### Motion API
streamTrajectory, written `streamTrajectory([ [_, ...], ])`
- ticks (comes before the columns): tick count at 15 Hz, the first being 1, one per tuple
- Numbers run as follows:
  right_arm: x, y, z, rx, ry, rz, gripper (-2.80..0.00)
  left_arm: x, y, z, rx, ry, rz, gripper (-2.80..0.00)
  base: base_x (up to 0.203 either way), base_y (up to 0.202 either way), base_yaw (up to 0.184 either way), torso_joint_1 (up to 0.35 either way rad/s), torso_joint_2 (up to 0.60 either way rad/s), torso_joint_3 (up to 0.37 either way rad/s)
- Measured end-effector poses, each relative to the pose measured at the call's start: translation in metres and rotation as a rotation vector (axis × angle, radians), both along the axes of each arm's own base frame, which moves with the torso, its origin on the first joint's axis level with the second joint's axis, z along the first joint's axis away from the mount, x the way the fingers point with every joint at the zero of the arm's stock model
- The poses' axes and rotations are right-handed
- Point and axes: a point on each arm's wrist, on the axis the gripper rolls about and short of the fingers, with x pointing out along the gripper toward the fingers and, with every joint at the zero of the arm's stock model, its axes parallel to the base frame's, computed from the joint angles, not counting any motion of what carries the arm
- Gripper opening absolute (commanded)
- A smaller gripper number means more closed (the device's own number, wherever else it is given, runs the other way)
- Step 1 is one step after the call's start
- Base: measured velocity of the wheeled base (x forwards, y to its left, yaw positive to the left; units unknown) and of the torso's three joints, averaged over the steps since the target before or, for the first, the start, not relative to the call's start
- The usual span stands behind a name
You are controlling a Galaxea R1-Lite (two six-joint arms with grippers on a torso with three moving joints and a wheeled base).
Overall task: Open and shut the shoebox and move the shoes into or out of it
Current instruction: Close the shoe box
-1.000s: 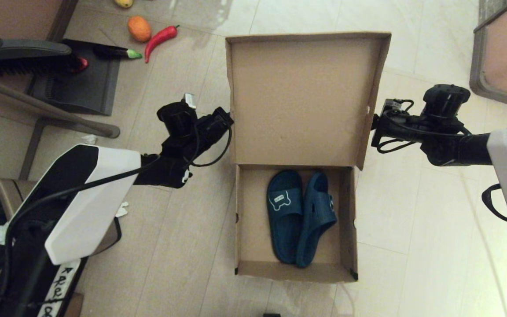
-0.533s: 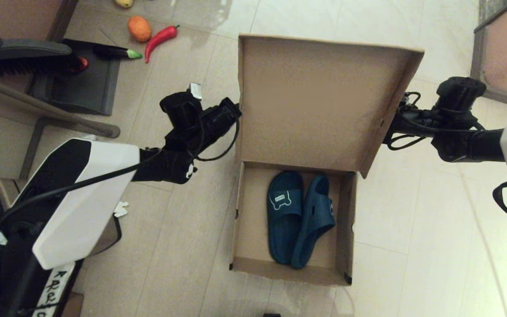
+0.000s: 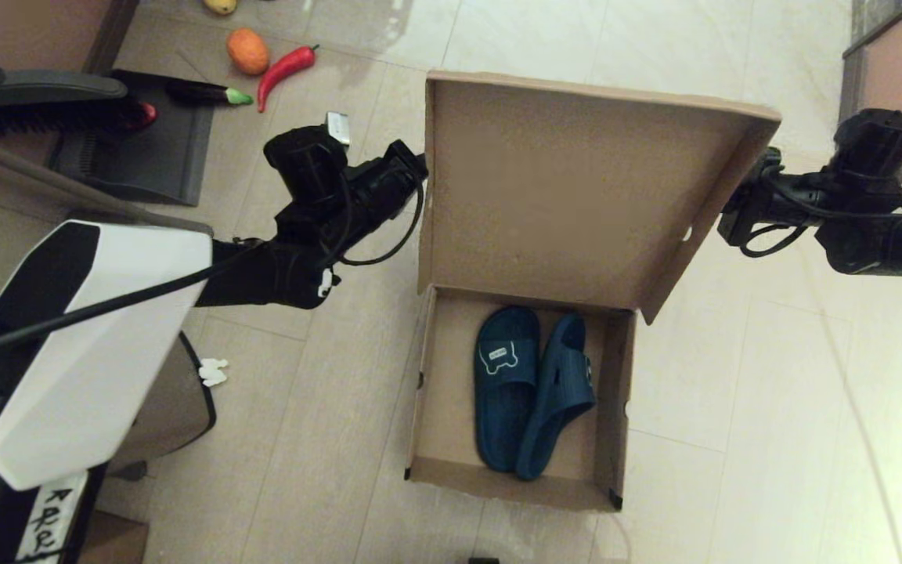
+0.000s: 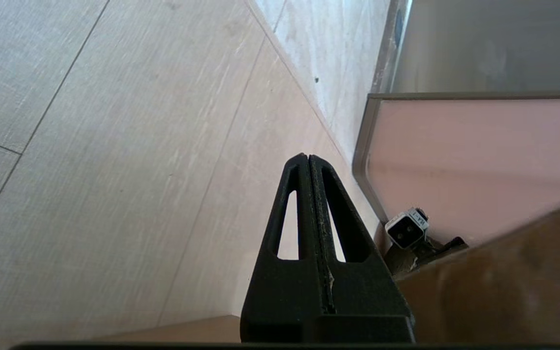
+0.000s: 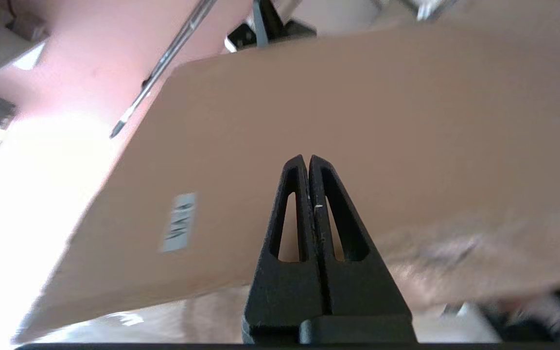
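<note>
the large plain brown cardboard shoebox sits on the tiled floor at the middle of the head view, its hinged lid raised and leaning back, tilted toward the robot's right. inside the base lie the 2 dark navy-blue slide slippers, side by side and touching; the left one lies flat with its white-outlined emblem up, the right one is tipped on its edge against it. the left gripper is at the lid's left edge, near the top of that edge; its 2 black fingers are pressed together with nothing between them, and they point past the brown card toward the floor. the right gripper is at the lid's right edge, on the outer side; its fingers are likewise pressed together and empty, with the lid's outer face and a small white label just beyond their tips. at the far left of the floor lie a red chili pepper, an orange round fruit and a dark eggplant.
</note>
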Motion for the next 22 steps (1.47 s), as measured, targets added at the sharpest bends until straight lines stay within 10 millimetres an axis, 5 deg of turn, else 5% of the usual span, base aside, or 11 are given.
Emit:
streamTrajectory([
  [9, -0.018, 0.001, 0.012, 0.027, 0.136, 0.018, -2.8, -0.027, 0.003, 0.018, 0.0, 0.003, -0.017, -2.8, 0.0, 0.0, 0.0, 0.0, 0.0, 0.0],
  [13, -0.039, 0.007, 0.003, 0.037, 0.186, 0.022, -2.8, -0.055, 0.005, 0.005, 0.027, 0.059, -0.04, -2.8, 0.0, 0.0, 0.0, 0.0, 0.0, 0.0],
  [22, -0.148, 0.027, -0.043, 0.048, 0.248, 0.025, -2.8, -0.145, 0.004, -0.029, 0.079, 0.174, -0.085, -2.8, 0.0, 0.0, 0.0, 0.0, 0.0, 0.0],
])
